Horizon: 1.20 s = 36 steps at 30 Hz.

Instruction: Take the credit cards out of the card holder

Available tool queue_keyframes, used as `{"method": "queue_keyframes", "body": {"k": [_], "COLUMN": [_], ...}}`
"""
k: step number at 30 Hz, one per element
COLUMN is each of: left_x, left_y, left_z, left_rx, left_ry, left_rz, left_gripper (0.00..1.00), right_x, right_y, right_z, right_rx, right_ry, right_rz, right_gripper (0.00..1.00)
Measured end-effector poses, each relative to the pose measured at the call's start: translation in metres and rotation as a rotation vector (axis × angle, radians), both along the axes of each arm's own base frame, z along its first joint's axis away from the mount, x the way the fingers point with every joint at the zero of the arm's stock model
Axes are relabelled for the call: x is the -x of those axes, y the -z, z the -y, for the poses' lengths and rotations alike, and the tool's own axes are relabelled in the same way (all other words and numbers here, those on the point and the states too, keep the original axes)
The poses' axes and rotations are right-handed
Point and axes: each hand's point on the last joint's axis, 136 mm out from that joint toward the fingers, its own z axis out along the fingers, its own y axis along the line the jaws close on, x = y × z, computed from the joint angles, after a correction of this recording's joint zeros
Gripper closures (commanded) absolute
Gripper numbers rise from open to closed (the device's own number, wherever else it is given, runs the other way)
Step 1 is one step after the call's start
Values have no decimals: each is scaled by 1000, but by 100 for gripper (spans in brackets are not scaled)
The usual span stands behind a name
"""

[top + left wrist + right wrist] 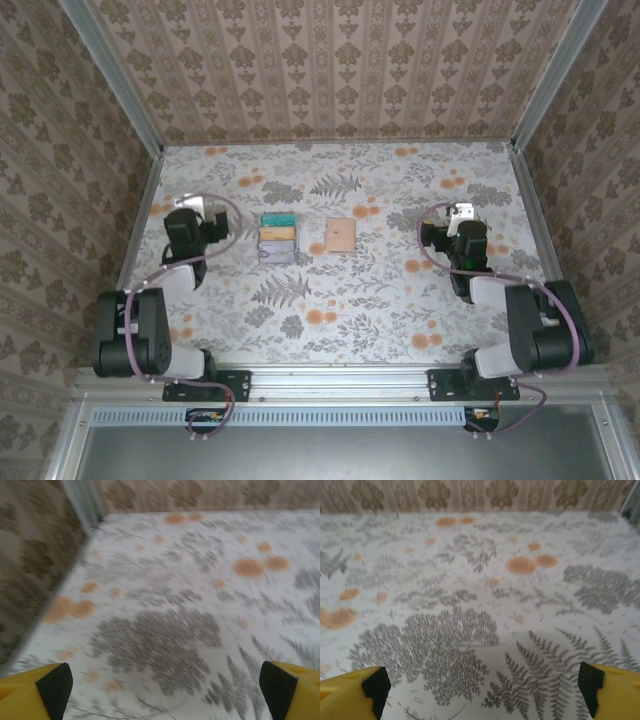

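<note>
End effectors nearest: left end effector point(162, 687) and right end effector point(482, 687) are both seen w/ fingers wide apart, nothing held, over the bare surface point(400, 300). Count: 2 arms, 3 cards, 1 holder. Toward centre, the 3 credit cards point(278, 237) are laid in a column: 1 grey nearest, 1 yellow, 1 teal farthest, edges touching or overlapped. At 3 o'clock of them, just apart, the card holder point(341, 235) is laid tan face up. Removal is judged not yet done; how many cards are left inside can't be told. Next move: left end effector to go to the holder.
</note>
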Motion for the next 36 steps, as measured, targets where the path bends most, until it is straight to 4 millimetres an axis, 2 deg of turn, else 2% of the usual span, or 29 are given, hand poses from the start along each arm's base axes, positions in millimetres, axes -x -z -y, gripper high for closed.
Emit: {"method": "queue_keyframes", "body": {"k": [5,7,10,13,16,22,25,27,30,33,36], "left_x": [3,9,28,42,48,54,59,61,56,49,43], "left_y": [-80,-103,-115,-116,-119,-113,-101,-87,-62,-32,1], "left_z": [-41,-50,-46,-26,14,124,180,215,260,294,315], "left_rx": [179,238,311,345,342,272,229,193,137,100,74], "left_ry": [-319,-387,-405,-357,-248,40,169,242,311,354,374], "left_rz": [21,36,33,12,-16,-113,-162,-212,-289,-365,-445], "left_gripper": [0,0,0,0,0,0,0,1,10,21,29], "right_x": [4,8,19,30,35,43,52,59,66,71,75], "right_y": [-76,-98,-114,-116,-115,-100,-99,-102,-103,-106,-110], "right_z": [10,10,11,8,0,-31,-49,-59,-67,-68,-67], "right_rx": [-132,-190,-283,-362,-432,-516,-535,-540,-543,-544,-545], "right_ry": [105,123,150,161,133,38,-20,-58,-88,-93,-95], "right_rz": [139,167,180,168,148,45,12,1,-9,-6,4], "right_gripper": [1,0,0,0,0,0,0,0,0,0,0]}}
